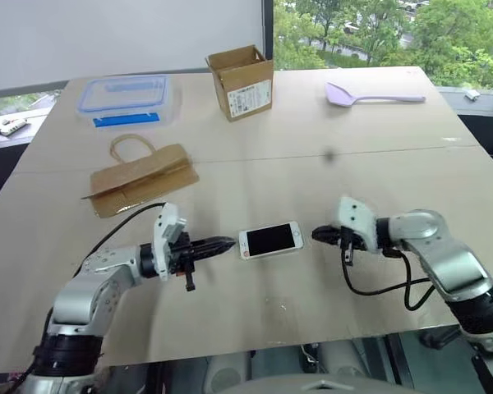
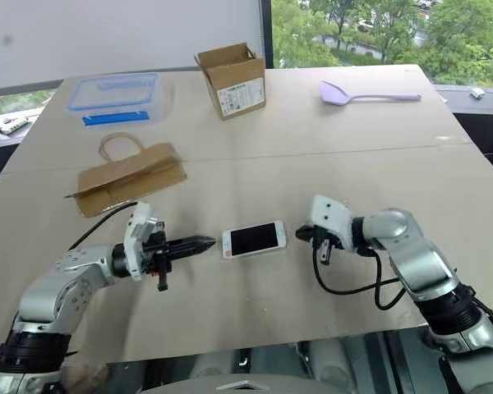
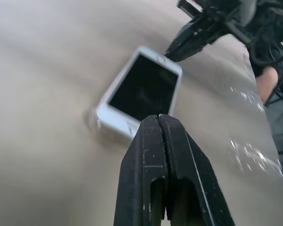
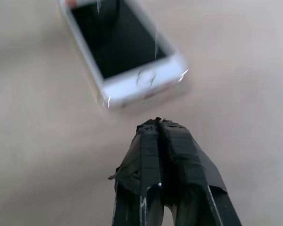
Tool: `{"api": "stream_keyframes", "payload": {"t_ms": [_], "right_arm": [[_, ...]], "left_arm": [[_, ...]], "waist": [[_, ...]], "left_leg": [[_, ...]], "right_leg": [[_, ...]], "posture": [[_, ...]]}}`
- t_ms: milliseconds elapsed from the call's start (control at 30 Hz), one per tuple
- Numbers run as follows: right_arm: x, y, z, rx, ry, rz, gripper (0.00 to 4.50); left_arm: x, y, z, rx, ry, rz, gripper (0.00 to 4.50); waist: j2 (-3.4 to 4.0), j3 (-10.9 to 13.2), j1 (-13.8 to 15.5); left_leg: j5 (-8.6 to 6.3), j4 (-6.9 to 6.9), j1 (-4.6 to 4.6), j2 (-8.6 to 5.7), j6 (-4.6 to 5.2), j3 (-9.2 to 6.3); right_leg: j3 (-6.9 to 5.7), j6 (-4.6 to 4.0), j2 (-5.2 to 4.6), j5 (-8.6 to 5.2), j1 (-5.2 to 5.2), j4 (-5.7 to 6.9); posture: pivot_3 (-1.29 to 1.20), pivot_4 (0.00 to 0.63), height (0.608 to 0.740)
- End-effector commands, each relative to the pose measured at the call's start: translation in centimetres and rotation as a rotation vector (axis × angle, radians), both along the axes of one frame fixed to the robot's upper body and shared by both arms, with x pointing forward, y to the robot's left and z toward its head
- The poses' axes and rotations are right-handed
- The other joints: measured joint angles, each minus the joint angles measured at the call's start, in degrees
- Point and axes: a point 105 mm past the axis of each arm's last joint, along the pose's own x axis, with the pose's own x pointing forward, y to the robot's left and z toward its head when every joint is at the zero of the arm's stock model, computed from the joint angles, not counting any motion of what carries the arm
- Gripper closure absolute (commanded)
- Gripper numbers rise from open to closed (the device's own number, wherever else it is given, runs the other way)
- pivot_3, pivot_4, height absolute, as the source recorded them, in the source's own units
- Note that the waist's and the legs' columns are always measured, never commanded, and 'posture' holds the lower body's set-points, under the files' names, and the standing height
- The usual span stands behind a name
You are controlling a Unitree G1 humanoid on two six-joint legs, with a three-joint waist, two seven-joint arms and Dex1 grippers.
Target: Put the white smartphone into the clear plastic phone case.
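The white smartphone (image 1: 269,240) lies flat and screen-up near the front edge of the table (image 1: 312,156), between the two grippers. A glossy rim and bright glints around its edge, seen from the wrists, suggest the clear plastic phone case (image 4: 181,66) is already around it — though the shell is so nearly invisible I can't be sure it is fully seated at every corner. By my reading the insertion looks done or very nearly so; what may be left is a last press along the edges.

The phone's long axis runs roughly from 9 to 3 o'clock across the table, tilted a touch so the right end sits slightly farther away. The round home button is at the 3 o'clock end, toward the right arm.

The left gripper (image 1: 222,244) sits at the phone's 9 o'clock end, fingers pressed together on nothing, tip just beside the phone's short edge. The right gripper (image 1: 322,235) is at the 3 o'clock end, also closed and empty, near the home-button end without clearly touching.

Farther back — around 11 to 1 o'clock — are a paper bag (image 1: 140,176), a clear food box (image 1: 123,98), a small cardboard box (image 1: 241,80) and a lilac spatula (image 1: 370,95), all well apart.
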Motion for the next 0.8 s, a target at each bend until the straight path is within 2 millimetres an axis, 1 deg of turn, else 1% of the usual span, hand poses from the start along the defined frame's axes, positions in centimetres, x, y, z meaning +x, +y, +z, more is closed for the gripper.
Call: {"api": "stream_keyframes", "payload": {"t_ms": [33, 167, 267, 400, 500, 667, 800], "right_arm": [[-0.2, 0.3, 1.7, 0.068, -0.044, -0.013, 4.43], [-0.2, 1.0, 1.9, 0.094, -0.054, -0.029, 4.43], [0.0, 1.3, 1.2, 0.066, -0.053, -0.045, 4.43], [0.2, 1.0, 0.2, 0.008, -0.056, -0.06, 4.43], [-0.1, 1.4, -0.1, 0.009, -0.055, -0.039, 4.43], [-0.5, 2.6, 0.0, 0.026, -0.054, 0.017, 4.43], [0.1, 3.3, -0.3, 0.027, -0.05, 0.02, 4.43]], "left_arm": [[0.4, -1.3, -0.2, 0.04, -0.044, -0.015, 4.5], [1.3, -3.0, -0.9, 0.056, -0.064, -0.013, 4.5], [1.7, -3.7, -0.9, 0.046, -0.082, -0.006, 4.5], [1.6, -3.5, -0.8, 0.048, -0.091, -0.004, 4.5], [1.4, -3.3, -0.9, 0.059, -0.087, -0.014, 4.5], [1.4, -3.1, -2.5, 0.143, -0.069, -0.006, 4.5], [1.4, -2.9, -3.6, 0.175, -0.06, 0.004, 4.5]], "waist": [[-0.02, 0.0, -0.1], [-0.04, 0.0, 0.1], [-0.04, 0.0, 0.1], [-0.05, 0.0, -0.1], [-0.05, 0.0, -0.1], [-0.05, 0.0, 0.0], [-0.05, 0.0, 0.0]], "left_leg": [[0.0, 0.0, 0.0, 0.0, 0.0, 0.0], [0.0, -0.01, -0.02, 0.0, 0.0, -0.01], [0.0, 0.01, -0.03, -0.01, 0.0, -0.01], [0.0, -0.01, -0.03, -0.01, 0.0, -0.01], [0.0, 0.0, -0.03, -0.01, 0.0, -0.02], [0.0, 0.0, -0.03, -0.01, 0.0, -0.02], [0.0, 0.01, -0.01, -0.01, 0.0, -0.01]], "right_leg": [[0.01, 0.0, 0.0, 0.0, 0.0, 0.0], [0.0, 0.0, 0.02, 0.01, 0.0, 0.0], [0.01, 0.01, 0.01, 0.01, 0.0, 0.0], [0.02, 0.01, 0.02, 0.01, -0.01, 0.01], [0.0, 0.0, 0.02, 0.01, -0.01, 0.01], [0.0, 0.01, 0.02, 0.01, -0.01, 0.01], [0.01, 0.0, 0.01, 0.0, 0.01, 0.01]], "posture": [[0.0, 0.15, 0.74], [0.0, 0.15, 0.74], [0.0, 0.15, 0.74], [0.0, 0.15, 0.74], [0.0, 0.15, 0.74], [0.0, 0.15, 0.74], [0.0, 0.15, 0.74]]}}
